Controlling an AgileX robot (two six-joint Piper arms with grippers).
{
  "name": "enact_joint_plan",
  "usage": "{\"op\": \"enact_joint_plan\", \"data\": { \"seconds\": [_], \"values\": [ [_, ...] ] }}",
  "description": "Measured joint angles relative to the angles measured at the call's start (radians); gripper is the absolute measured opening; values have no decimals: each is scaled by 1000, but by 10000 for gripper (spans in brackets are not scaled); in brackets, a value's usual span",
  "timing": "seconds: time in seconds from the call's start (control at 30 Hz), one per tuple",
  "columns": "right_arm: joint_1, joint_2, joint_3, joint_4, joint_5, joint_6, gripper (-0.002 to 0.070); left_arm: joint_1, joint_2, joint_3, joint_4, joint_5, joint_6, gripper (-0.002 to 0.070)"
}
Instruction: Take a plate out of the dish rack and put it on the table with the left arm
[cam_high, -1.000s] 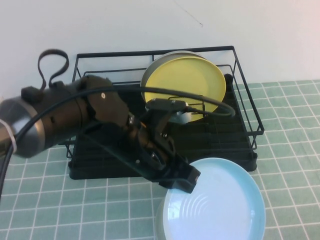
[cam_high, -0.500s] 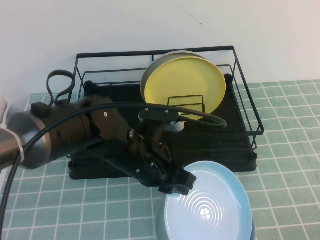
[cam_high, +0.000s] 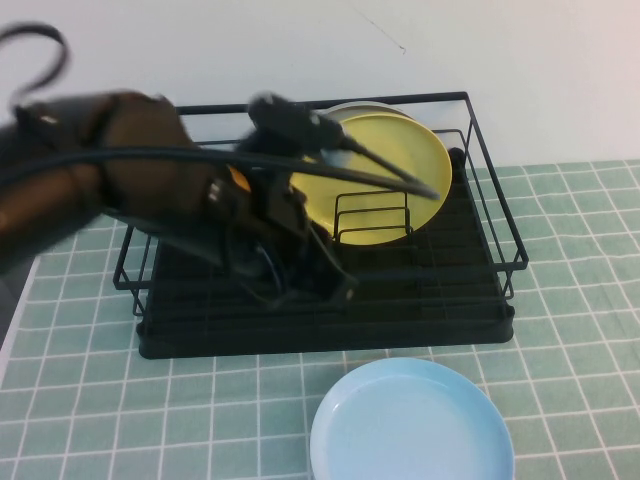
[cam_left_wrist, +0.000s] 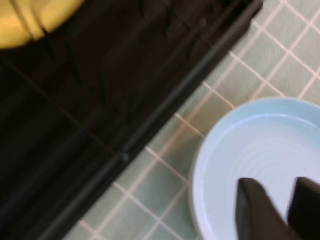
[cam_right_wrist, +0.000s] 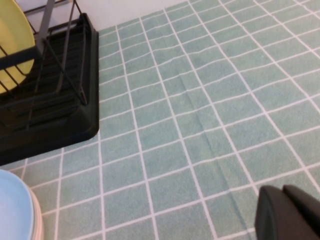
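Observation:
The sky-blue plate (cam_high: 412, 428) lies flat on the green tiled table (cam_high: 580, 270) just in front of the black wire dish rack (cam_high: 480, 255). My left gripper (cam_high: 335, 287) hangs over the rack's front part, above and behind the plate, and touches nothing. In the left wrist view my left gripper (cam_left_wrist: 281, 202) is open and empty, with the plate (cam_left_wrist: 235, 150) below it. My right gripper (cam_right_wrist: 286, 202) is shut and empty low over bare tiles to the right of the rack. The plate's edge also shows in the right wrist view (cam_right_wrist: 12, 210).
A yellow plate (cam_high: 390, 165) stands upright in the rack's wire holder, with a paler plate (cam_high: 350, 108) behind it. The left arm and its cables cover the rack's left half. Bare tiles lie to the left and right of the blue plate.
The left gripper has let go of the blue plate, which now lies flat on the table. The arm has risen and drawn back to the left over the rack.

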Motion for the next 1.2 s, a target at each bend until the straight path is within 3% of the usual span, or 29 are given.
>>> {"op": "enact_joint_plan", "data": {
  "seconds": [0.1, 0.2, 0.37, 0.67, 0.9, 1.03, 1.2],
  "values": [
    [0, 0, 0, 0, 0, 0, -1, 0, -101, -24, 68, 35, -50, 34],
    [0, 0, 0, 0, 0, 0, -1, 0, -208, -28, 96, 55, -93, 11],
    [0, 0, 0, 0, 0, 0, -1, 0, -332, -30, 110, 66, -132, 2],
    [0, 0, 0, 0, 0, 0, -1, 1, -408, -30, 18, 97, -102, 1],
    [0, 0, 0, 0, 0, 0, -1, 6, -406, -30, 216, 202, 36, 0],
    [0, 0, 0, 0, 0, 0, -1, 120, -468, 7, 273, 199, -54, -1],
    [0, 0, 0, 0, 0, 0, -1, 385, -676, 267, 279, 34, -250, -1]
  ]
}}
